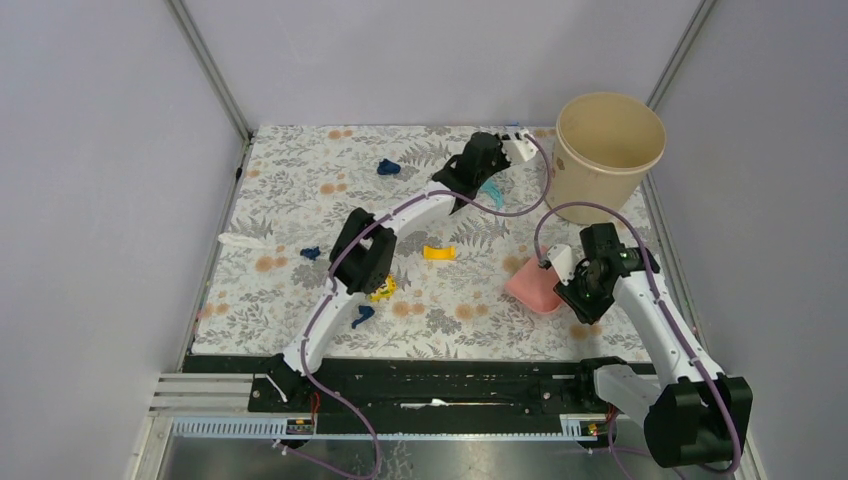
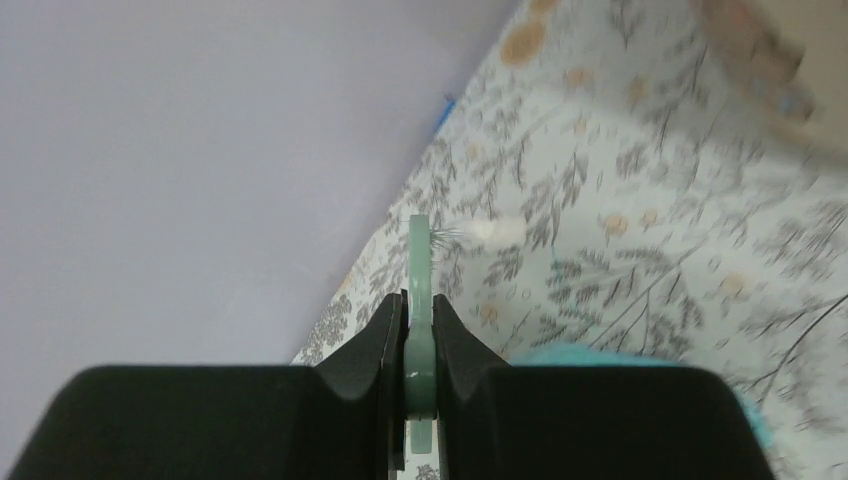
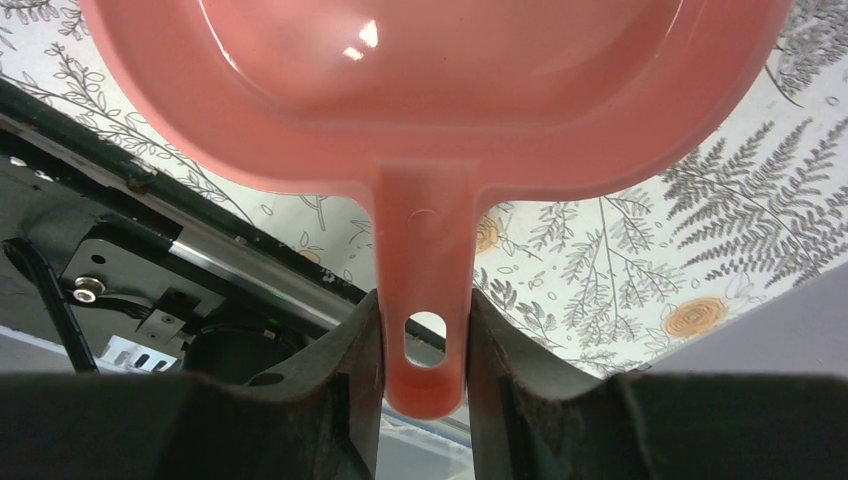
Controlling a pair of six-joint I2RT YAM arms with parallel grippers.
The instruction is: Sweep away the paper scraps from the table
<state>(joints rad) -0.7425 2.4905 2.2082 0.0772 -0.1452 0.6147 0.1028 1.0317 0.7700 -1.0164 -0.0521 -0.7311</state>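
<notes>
Pink dustpan (image 3: 420, 120), looking empty, clamped in our right claw (image 3: 424, 335); left claw (image 2: 419, 325) pinches the brush (image 2: 418, 262); navy paper scraps (image 1: 388, 167) lie unswept across the table (image 1: 290, 180).

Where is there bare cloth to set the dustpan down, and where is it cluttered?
Bare: the far-left corner beyond the white strip, and the near band between yellow toy and dustpan. Crowded: around the left arm, with navy scraps and the yellow curved piece.
</notes>
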